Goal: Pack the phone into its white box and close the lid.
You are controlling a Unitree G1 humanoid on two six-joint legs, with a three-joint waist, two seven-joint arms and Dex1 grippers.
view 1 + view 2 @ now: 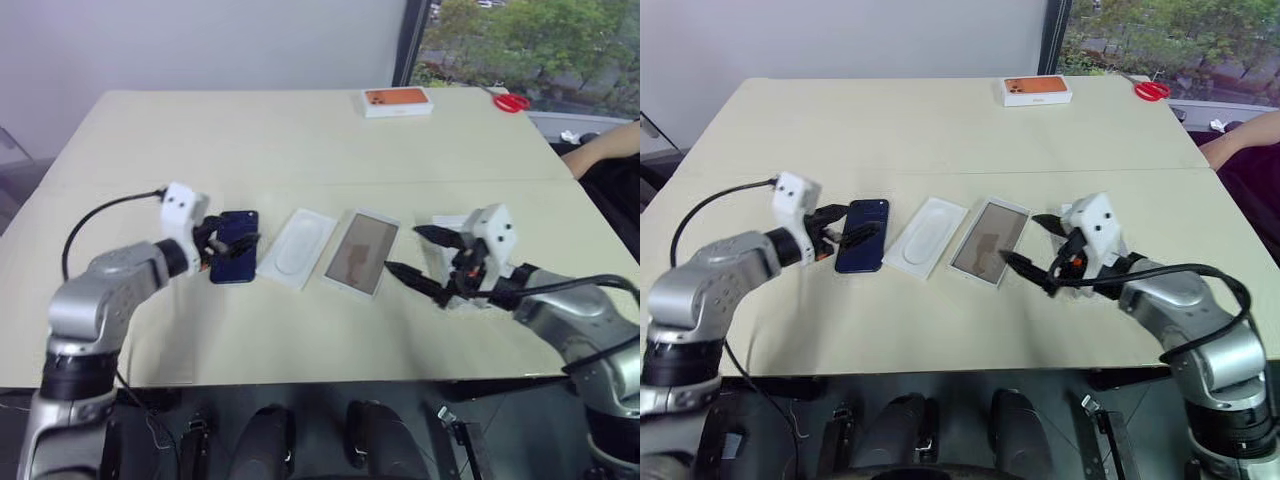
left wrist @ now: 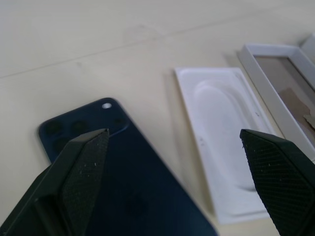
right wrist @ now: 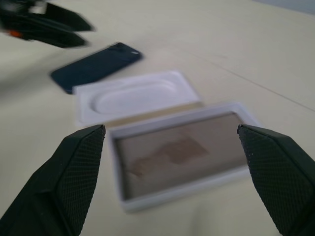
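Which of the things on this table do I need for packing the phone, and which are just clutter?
For the job: the phone; the white box with the beige floor; the white insert with the oval recess; the left gripper and right gripper, both open.

Lying about: the orange-pictured box and the red scissors at the table's far edge.

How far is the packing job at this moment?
Nothing is packed yet. The phone lies on the table, outside the white box, whose floor is bare. In hand: the open left gripper is at the phone, and the open right gripper is at the box. Left: phone in, then the lid on.
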